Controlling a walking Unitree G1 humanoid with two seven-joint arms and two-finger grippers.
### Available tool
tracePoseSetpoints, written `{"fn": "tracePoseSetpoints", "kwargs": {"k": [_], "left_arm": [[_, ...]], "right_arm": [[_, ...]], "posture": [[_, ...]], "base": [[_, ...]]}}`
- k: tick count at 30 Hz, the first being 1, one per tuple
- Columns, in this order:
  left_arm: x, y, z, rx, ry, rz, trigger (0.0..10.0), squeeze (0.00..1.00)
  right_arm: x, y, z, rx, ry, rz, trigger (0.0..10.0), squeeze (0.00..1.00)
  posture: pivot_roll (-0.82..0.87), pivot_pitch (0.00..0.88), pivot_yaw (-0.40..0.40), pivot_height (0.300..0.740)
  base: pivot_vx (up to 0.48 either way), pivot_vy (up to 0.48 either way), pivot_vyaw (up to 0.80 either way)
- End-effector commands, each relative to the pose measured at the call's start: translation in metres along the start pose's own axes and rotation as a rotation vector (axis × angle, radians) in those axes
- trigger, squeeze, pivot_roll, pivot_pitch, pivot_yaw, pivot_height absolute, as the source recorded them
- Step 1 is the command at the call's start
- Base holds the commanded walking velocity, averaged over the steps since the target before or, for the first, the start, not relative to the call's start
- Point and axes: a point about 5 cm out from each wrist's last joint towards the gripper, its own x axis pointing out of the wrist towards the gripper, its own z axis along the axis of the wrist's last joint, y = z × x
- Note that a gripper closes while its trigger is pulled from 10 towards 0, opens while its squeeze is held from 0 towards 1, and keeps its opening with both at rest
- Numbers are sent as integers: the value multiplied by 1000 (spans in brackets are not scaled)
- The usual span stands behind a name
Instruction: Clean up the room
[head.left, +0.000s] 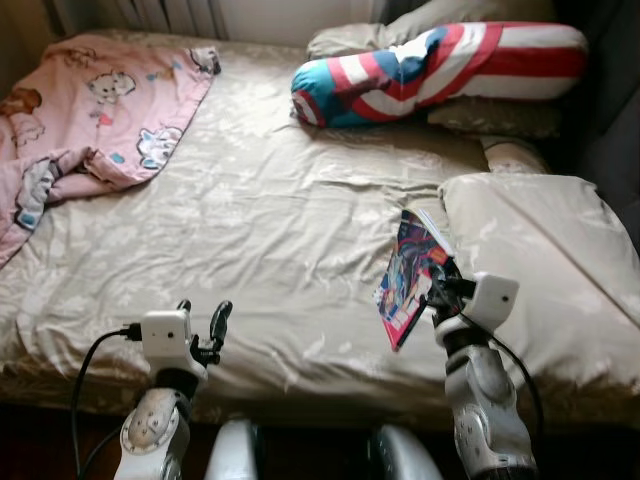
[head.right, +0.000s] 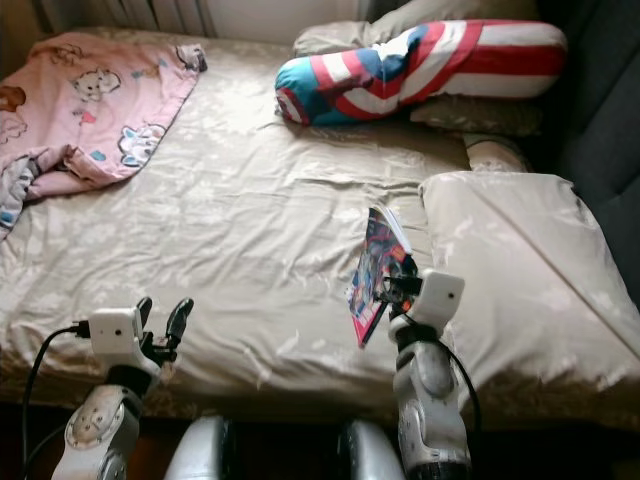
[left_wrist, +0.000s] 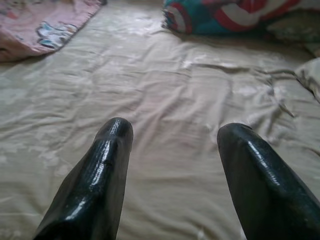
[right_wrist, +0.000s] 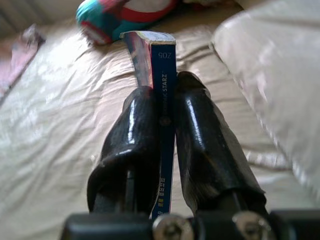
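The right gripper (right_wrist: 162, 120) pinches a thin comic book (head.left: 408, 275) edge-on at lower right of the bed (head.left: 270, 220), spine probably along the fingers; the left gripper (head.left: 200, 322) gapes empty.

The magazine's (right_wrist: 162, 80) spine reads "205" and, partly hidden, "STARZ"; its smaller print is unreadable.

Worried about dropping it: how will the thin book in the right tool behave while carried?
The book looks thin and light, pinched at its spine by the right tool, so its covers may flop open. Its glossy cover could slip.
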Motion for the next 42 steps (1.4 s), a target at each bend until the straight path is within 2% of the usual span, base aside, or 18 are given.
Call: {"fn": "tracePoseSetpoints", "kwargs": {"k": [1,2,3,5,8,9,10,13,14,15,17,19,22,23,24,29,32,42], "left_arm": [[-2,0,0,-6,7,0,10000,0],[-2,0,1,-5,6,1,10000,0],[-2,1,1,-3,6,2,10000,0],[-2,2,1,-2,7,3,10000,0],[-2,3,2,2,8,0,10000,0],[-2,3,3,4,7,-2,10000,0],[-2,3,3,4,7,-2,10000,0],[-3,5,5,25,8,-11,10000,0],[-4,6,5,28,10,-11,10000,0],[-4,6,5,28,10,-11,10000,0],[-6,8,7,34,17,-12,10000,0],[-7,8,7,36,18,-12,10000,0],[-11,12,9,51,24,-16,10000,0],[-11,12,9,51,24,-16,10000,0],[-13,13,10,58,28,-18,10000,0],[-21,17,13,80,41,-23,10000,0],[-28,17,14,92,61,-34,10000,0],[-34,16,16,103,82,-51,10000,0]], "right_arm": [[6,1,5,54,-12,15,10000,0],[8,1,4,67,-3,21,10000,0],[14,-1,3,151,12,15,10000,0],[21,-1,3,244,25,18,10000,0],[33,3,7,314,27,59,10000,0],[38,5,10,366,26,80,10000,0],[38,5,10,366,26,80,10000,0],[49,10,22,544,-32,130,10000,0],[55,9,29,691,-77,137,10000,0],[55,9,29,691,-77,137,10000,0],[60,-10,26,877,-114,33,10000,0],[61,-12,25,893,-116,16,10000,0],[57,-32,9,890,-42,-112,10000,0],[57,-32,9,890,-42,-112,10000,0],[52,-39,3,913,-30,-141,10000,0],[38,-58,-17,859,44,-263,10000,0],[23,-74,-31,863,72,-378,10000,0],[9,-86,-43,884,75,-469,10000,0]], "posture": [[111,196,-52,645],[116,198,-47,645],[116,198,-47,645],[118,201,-40,645],[126,207,-31,645],[132,209,-27,645],[132,209,-27,645],[144,217,-20,645],[153,222,-15,645],[153,222,-15,645],[174,236,-1,645],[174,236,-1,645],[203,253,12,645],[203,253,12,645],[217,260,17,645],[262,278,37,645],[278,293,54,645],[289,311,71,645]], "base": [[0,0,0],[0,0,0],[0,0,0],[0,0,0],[0,0,0],[0,0,0],[0,0,0],[0,0,0],[0,0,0],[0,0,0],[0,0,0],[0,0,0],[0,0,0],[0,0,0],[0,0,0],[0,0,0],[0,0,0],[0,0,0]]}}
